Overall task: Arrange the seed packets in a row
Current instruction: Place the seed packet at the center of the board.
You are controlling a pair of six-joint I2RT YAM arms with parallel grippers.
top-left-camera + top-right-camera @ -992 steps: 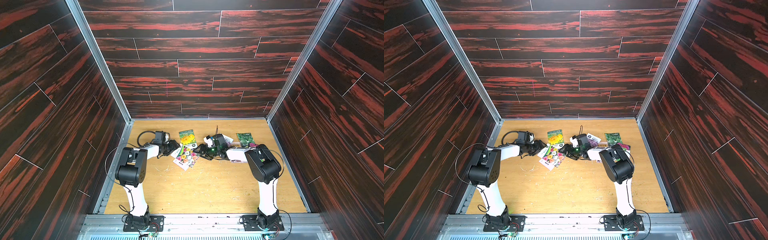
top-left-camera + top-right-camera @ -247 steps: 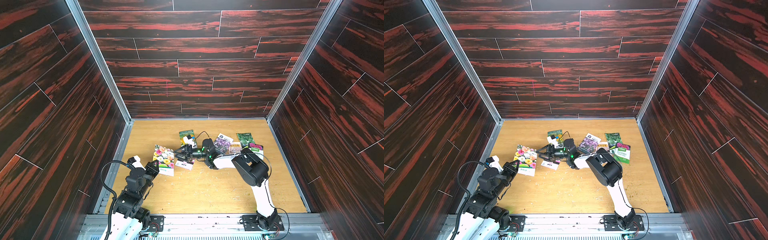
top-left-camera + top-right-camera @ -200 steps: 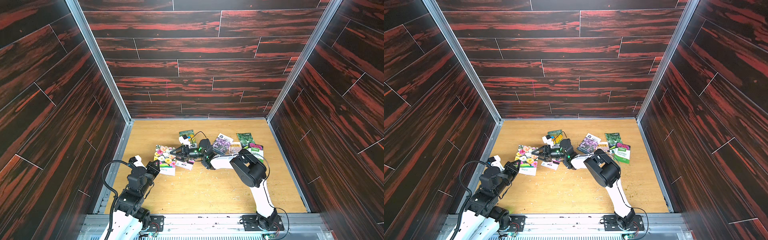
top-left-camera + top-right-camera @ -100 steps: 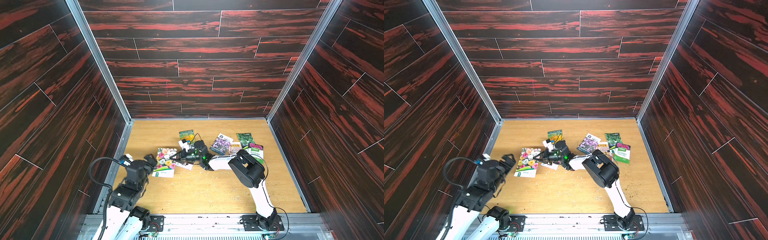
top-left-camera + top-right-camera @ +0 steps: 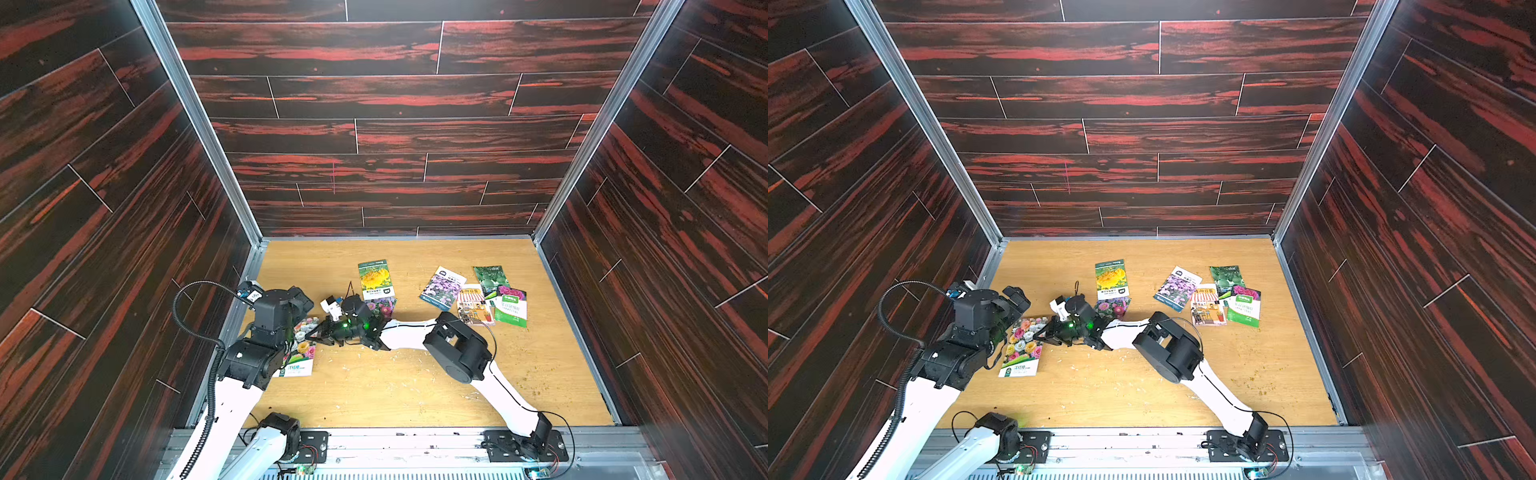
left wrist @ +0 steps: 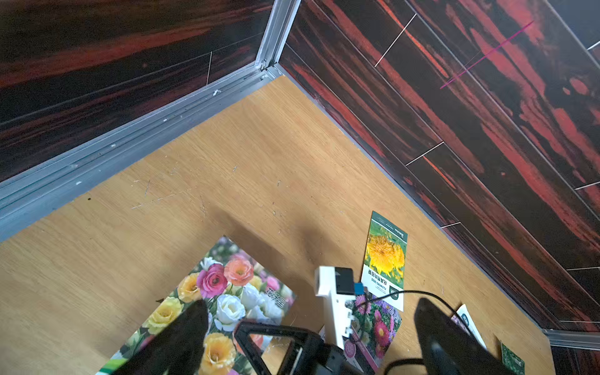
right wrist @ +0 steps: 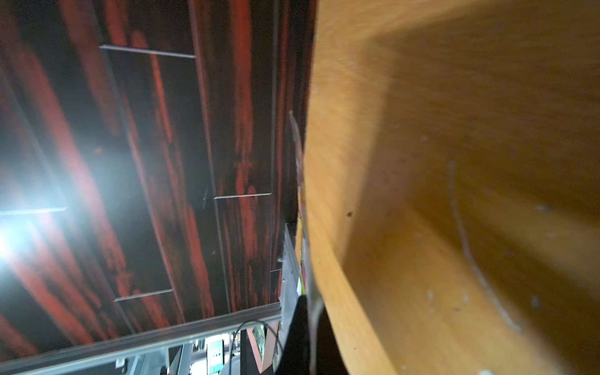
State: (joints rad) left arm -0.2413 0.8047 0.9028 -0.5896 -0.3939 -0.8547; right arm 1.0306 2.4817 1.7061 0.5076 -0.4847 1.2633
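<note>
All but one of the seed packets lie flat on the wooden floor. A rose-bouquet packet (image 5: 302, 358) (image 5: 1021, 349) (image 6: 227, 292) is held up at the left. A yellow-bloom packet (image 5: 375, 279) (image 6: 384, 256) and a pink-aster packet (image 5: 384, 306) (image 6: 378, 328) sit mid-floor. At the right, a purple-flower (image 5: 442, 287), a shopfront (image 5: 473, 306), a melon (image 5: 492, 277) and a green-label packet (image 5: 512, 307) overlap. My left gripper (image 5: 301, 305) (image 6: 308, 337) hangs open above the rose packet. My right gripper (image 5: 320, 332) (image 5: 1044, 331) (image 7: 310, 334) lies low, shut on that packet's right edge.
Dark red-streaked walls close in on three sides, with an aluminium rail (image 5: 245, 291) along the left floor edge. Small crumbs (image 5: 536, 390) dot the wooden floor (image 5: 415, 395). The right arm's elbow (image 5: 457, 353) stands mid-floor.
My left gripper has opened, let go of the rose packet and risen over it. My right gripper has reached left and shut on the packet's edge.
</note>
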